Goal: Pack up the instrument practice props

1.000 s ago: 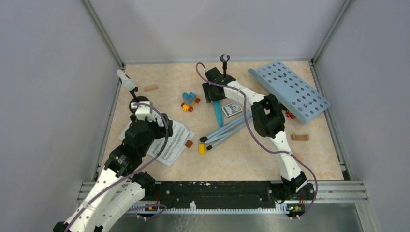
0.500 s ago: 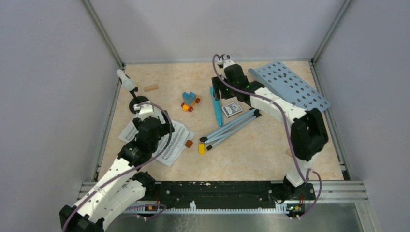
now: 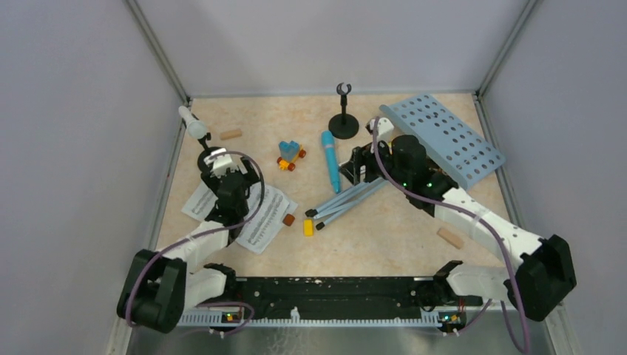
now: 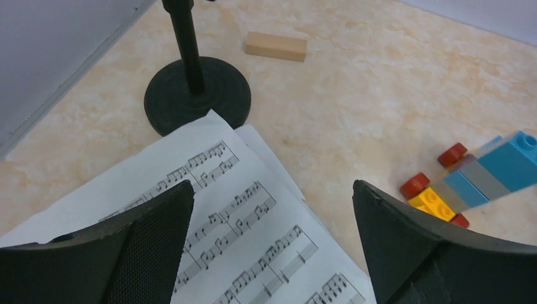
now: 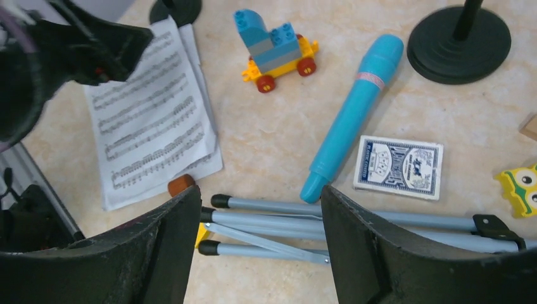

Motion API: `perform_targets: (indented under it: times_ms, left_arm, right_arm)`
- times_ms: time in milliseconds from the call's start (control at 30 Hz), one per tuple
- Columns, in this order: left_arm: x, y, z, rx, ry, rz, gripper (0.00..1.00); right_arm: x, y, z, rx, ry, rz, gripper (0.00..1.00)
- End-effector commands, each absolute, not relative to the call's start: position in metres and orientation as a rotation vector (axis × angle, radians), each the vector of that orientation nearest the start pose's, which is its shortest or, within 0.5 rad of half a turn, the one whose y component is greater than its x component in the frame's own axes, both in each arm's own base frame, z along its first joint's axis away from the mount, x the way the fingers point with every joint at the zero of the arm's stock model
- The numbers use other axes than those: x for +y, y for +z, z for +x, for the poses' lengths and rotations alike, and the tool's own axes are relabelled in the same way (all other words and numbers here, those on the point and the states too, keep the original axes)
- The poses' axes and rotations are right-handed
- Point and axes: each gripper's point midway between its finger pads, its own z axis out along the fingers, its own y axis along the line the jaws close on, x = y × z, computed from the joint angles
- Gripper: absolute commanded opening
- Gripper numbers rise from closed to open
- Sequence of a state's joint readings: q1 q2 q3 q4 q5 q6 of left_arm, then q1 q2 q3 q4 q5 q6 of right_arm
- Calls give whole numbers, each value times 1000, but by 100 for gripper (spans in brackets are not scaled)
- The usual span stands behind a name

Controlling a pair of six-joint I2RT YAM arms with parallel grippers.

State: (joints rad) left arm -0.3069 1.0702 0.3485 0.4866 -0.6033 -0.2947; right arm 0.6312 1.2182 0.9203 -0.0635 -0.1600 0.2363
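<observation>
2 white arms (image 3: 479, 220) with black joints, purple cables (image 3: 256, 197), black mesh-textured pincer pads (image 4: 152, 247).

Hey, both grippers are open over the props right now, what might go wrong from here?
The right gripper hangs over the tripod legs, with the blue microphone and the card deck close beside them; closing may catch or shove either. The left gripper is over flat sheet-music pages, which may crumple or slide, and one corner touches the black holder.
</observation>
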Motion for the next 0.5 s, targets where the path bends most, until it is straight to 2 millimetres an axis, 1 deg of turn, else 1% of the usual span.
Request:
perform_targets:
  times_ms: [0,67,100,133,167,233,267,433,467]
  left_arm:
    - [7,176,367,1499,102,-446,99]
    - [23,174,372,1469,110,-477,99]
    - [29,175,374,1451,102,-488,99]
    - [40,176,375,1430,103,-510,99]
    - [47,178,376,1408,88,-524,98]
    - [53,178,379,1384,40,-530,96]
    - [61,178,380,1370,35,-534,95]
    - [70,174,395,1377,-16,-451,96]
    - [71,170,398,1387,-20,-438,96]
  right_arm:
    - [268,280,281,1673,810,-556,68]
    - [263,285,277,1637,796,-575,68]
    - [262,286,275,1625,790,-587,68]
    - [261,286,274,1615,785,-599,68]
    - [261,286,272,1605,781,-614,68]
    - [261,284,271,1597,778,-629,68]
    - [261,284,270,1595,777,-636,68]
    - [264,280,272,1591,778,-646,68]
    - [264,278,273,1593,777,-649,68]
